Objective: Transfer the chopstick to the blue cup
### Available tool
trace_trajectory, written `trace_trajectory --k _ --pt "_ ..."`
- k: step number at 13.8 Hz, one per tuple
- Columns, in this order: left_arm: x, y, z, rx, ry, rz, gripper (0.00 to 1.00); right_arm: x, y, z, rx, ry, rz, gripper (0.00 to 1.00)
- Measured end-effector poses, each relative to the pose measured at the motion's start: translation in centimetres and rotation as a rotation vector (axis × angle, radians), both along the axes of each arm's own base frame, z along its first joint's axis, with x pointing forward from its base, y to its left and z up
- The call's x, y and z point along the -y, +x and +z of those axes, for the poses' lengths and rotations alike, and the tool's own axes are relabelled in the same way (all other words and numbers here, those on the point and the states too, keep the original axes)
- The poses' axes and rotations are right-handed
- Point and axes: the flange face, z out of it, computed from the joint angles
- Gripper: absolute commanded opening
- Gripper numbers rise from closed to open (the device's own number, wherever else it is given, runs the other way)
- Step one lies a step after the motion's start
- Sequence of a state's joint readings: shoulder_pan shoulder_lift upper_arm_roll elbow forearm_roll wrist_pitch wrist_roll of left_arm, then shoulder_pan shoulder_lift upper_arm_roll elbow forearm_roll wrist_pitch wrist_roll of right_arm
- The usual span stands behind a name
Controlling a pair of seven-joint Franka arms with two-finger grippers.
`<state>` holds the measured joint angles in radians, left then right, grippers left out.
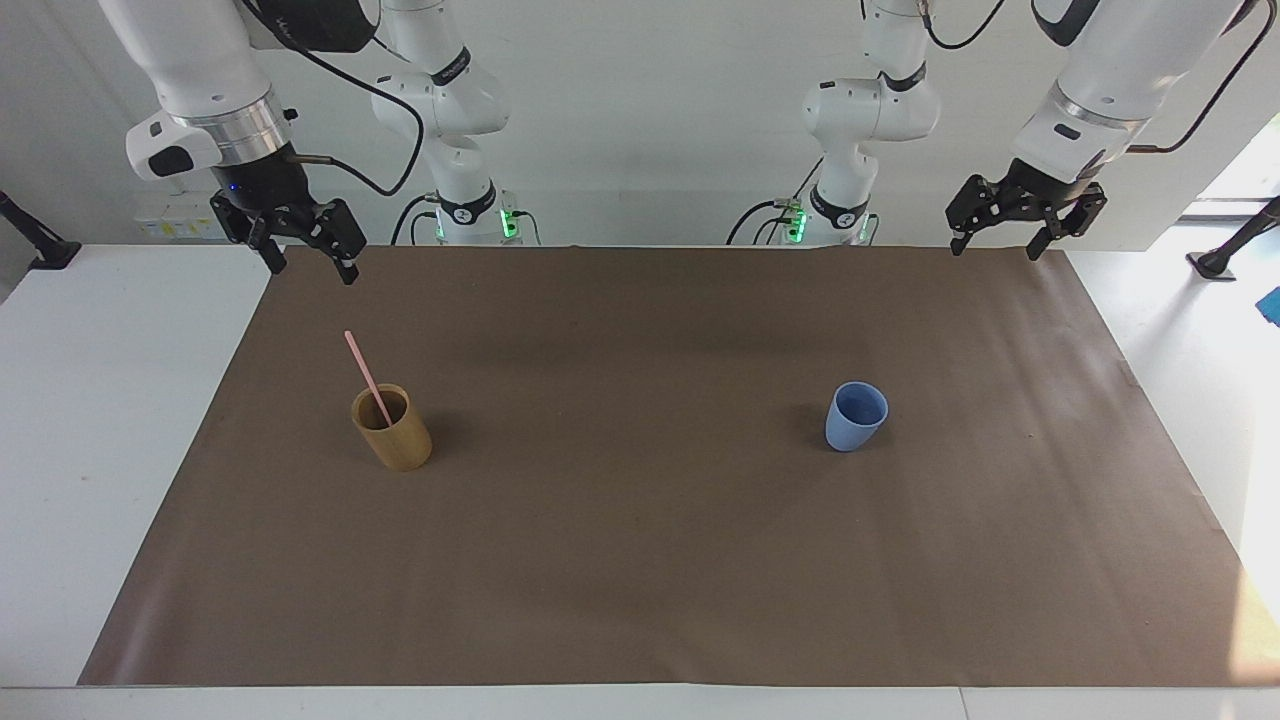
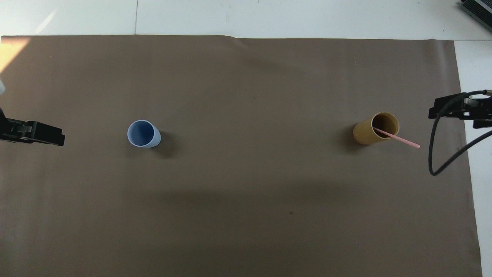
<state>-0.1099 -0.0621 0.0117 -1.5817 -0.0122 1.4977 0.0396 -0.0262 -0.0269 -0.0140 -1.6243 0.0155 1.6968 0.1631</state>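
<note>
Robot lab: 2 arms (image 1: 445, 110), papered table (image 1: 640, 560)

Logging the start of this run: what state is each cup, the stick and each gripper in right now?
Thin pale pink chopstick: leaning in the tan cup, top end sticking out.
Tan bamboo-like cylinder cup: upright, holding the chopstick.
Small light blue cup: upright, empty.
Right gripper: open, raised, holding nothing.
Left gripper: open, raised, holding nothing.
</note>
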Motion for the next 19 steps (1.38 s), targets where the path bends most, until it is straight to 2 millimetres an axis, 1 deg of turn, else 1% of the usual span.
trace_trajectory --k 2,5,7,9,11,12,13,14,15,16,17,18,19 --pt "0.0 0.0 0.0 0.000 0.000 0.000 1.00 0.4 0.5 -2.4 0.011 -0.006 0.044 1.00" --pt "0.0 0.0 0.0 0.000 0.000 0.000 1.00 1.1 0.4 -7.4 -0.014 -0.016 0.163 1.00" --pt "0.0 0.0 0.0 -0.001 0.000 0.000 1.00 1.7 0.2 -10.1 0.000 -0.024 0.199 1.00" --pt "0.0 0.0 0.0 0.000 0.000 0.000 1.00 1.9 -0.5 -12.9 0.000 -0.025 0.210 1.00" --pt "0.1 0.0 0.0 0.001 -0.010 0.000 1.00 1.8 -1.7 -16.0 -0.038 -0.020 0.233 1.00" --pt "0.2 0.1 0.0 0.004 -0.015 0.000 1.00 1.8 -2.2 -17.1 -0.049 -0.019 0.243 1.00" --pt "0.1 0.1 0.0 0.010 -0.016 0.001 1.00 1.8 -2.4 -17.7 -0.050 -0.019 0.248 1.00" --pt "0.0 0.3 -0.3 0.014 -0.016 0.003 1.00 1.8 -2.5 -17.9 -0.051 -0.019 0.250 0.72" --pt "0.0 0.6 -1.0 0.020 -0.017 0.005 1.00 1.7 -2.6 -17.8 -0.050 -0.019 0.252 0.40" --pt "0.0 1.0 -2.3 0.033 -0.018 0.007 1.00 1.6 -2.6 -17.6 -0.047 -0.020 0.256 0.17" --pt "0.1 1.7 -4.2 0.048 -0.020 0.009 1.00 1.4 -2.7 -17.5 -0.044 -0.021 0.260 0.04" --pt "0.2 2.2 -6.5 0.060 -0.023 0.011 1.00 1.2 -2.7 -17.3 -0.040 -0.022 0.262 0.00" --pt "0.4 2.6 -8.5 0.066 -0.025 0.014 1.00 1.2 -2.6 -17.2 -0.030 -0.024 0.262 0.00"
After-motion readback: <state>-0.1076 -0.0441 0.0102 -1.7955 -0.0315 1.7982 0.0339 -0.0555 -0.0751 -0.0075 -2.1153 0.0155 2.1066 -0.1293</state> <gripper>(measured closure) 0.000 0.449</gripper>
